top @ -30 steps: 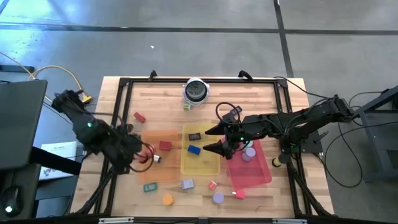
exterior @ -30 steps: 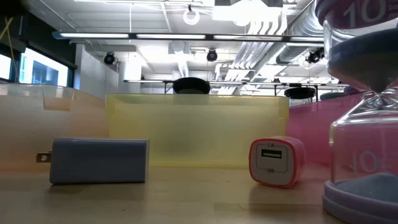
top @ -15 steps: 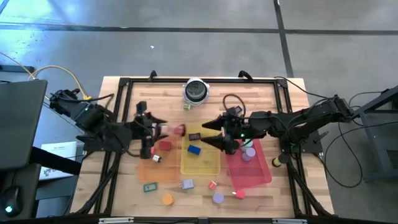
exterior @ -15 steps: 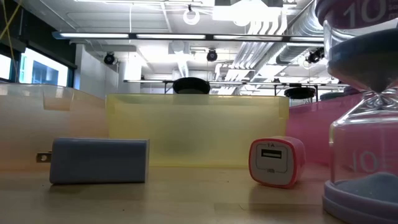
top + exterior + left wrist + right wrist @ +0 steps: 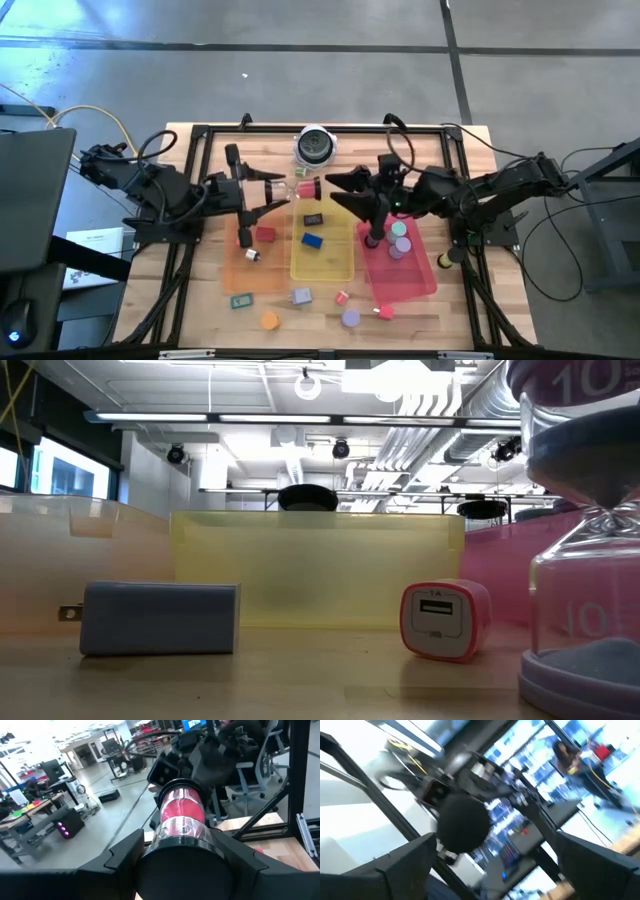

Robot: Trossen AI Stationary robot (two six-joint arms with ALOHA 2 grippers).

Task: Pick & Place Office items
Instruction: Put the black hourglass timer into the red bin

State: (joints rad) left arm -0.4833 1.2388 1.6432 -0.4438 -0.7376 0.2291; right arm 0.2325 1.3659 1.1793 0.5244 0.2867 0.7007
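Note:
My left gripper is shut on a small sand timer with red sand and black end caps, held level above the gap between the orange tray and the yellow tray. In the left wrist view the timer runs straight away from the camera. My right gripper stands open and faces the timer's free end, its fingers just short of it. Neither gripper shows in the low view. My left gripper pinches the timer's near black end cap between its two fingers. The fingers come level from the table's left side and lie along the timer. The timer is lifted clear of the table and points level toward my right gripper.
A red tray holds upright sand timers. Blue, black and red blocks lie in the trays. Loose bits lie near the front edge. A silver-and-black round object stands at the far edge. A purple sand timer stands close in the low view.
My left gripper has risen from the orange tray and gone toward the far right, turning from pointing down to level, with the red sand timer carried along and laid level. My right gripper has tipped upward and risen a little, still open.

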